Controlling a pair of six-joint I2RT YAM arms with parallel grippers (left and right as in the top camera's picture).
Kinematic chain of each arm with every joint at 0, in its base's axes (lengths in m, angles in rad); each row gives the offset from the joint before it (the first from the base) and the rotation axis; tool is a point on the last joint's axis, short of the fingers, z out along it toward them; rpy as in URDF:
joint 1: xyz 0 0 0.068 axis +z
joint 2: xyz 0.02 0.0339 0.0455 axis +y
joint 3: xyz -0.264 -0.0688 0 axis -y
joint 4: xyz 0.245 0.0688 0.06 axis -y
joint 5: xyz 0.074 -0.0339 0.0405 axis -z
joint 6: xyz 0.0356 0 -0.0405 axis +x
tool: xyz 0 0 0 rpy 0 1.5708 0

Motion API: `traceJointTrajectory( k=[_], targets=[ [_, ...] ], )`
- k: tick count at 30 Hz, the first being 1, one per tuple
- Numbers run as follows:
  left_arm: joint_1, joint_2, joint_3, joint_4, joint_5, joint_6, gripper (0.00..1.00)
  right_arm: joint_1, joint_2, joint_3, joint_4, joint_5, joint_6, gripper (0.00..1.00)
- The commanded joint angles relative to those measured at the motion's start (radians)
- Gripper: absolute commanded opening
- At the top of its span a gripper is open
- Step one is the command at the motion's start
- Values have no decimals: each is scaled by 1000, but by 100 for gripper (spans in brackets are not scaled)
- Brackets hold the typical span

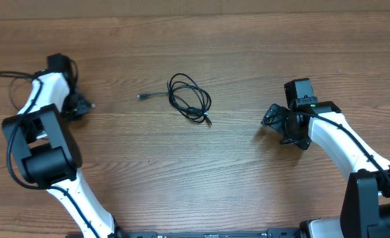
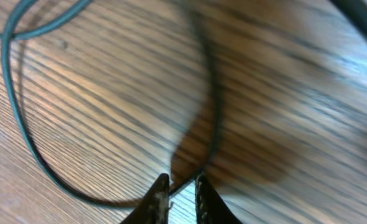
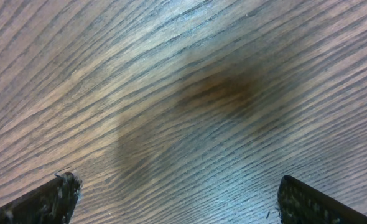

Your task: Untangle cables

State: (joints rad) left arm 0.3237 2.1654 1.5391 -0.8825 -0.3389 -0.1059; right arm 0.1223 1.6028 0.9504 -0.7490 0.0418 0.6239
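Left gripper [image 2: 182, 182] tips nearly together astride 1 thin cable loop [image 2: 216, 118], grip unclear, seemingly parking it aside; right gripper [image 3: 177, 199] wide apart, empty, free for the coiled cable [image 1: 190, 99]

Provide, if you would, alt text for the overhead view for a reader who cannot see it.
A thin black cable lies in a loose coil at the middle of a wooden table, one plug end trailing left. A robot arm stands at either side, the left arm and the right arm, neither touching the coil.
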Motion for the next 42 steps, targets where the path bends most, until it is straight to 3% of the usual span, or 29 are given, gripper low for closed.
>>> traceJointTrajectory(
  k=[1, 4, 6, 13, 14, 16, 22, 26, 32, 36, 39, 42],
  targets=[
    [48, 45, -31, 6, 200, -21, 19, -2, -10, 2, 5, 13, -4, 100],
    [53, 45, 18, -43, 319, -23, 24, -2, -10, 2, 5, 13, -4, 100],
    [34, 31, 141, -158, 459, -29, 27, -2, -10, 2, 5, 13, -4, 100],
    [-104, -131, 238, -278, 596, -29, 28, -2, -9, 2, 5, 13, -5, 100],
    [-132, -143, 238, -293, 608, -32, 27, -2, -10, 2, 4, 13, -4, 100],
    [-177, -146, 238, -320, 629, -50, 4, -2, -10, 2, 5, 13, -4, 100],
    [-351, -140, 157, -332, 716, -59, 4, -2, -9, 2, 4, 13, -4, 100],
    [-481, -140, 58, -276, 725, -91, 4, -2, -9, 2, 5, 13, -5, 100],
    [-674, -140, -126, -33, 720, -164, 4, -2, -10, 2, 5, 13, -5, 100],
    [-776, -140, -213, 146, 621, -312, 4, -2, -9, 2, 5, 13, -4, 100],
    [-823, -140, -228, 180, 497, -326, 4, -2, -10, 2, 5, 13, -4, 100],
    [-834, -140, -229, 181, 461, -330, 4, -2, -9, 2, 5, 13, -4, 100]
  ],
)
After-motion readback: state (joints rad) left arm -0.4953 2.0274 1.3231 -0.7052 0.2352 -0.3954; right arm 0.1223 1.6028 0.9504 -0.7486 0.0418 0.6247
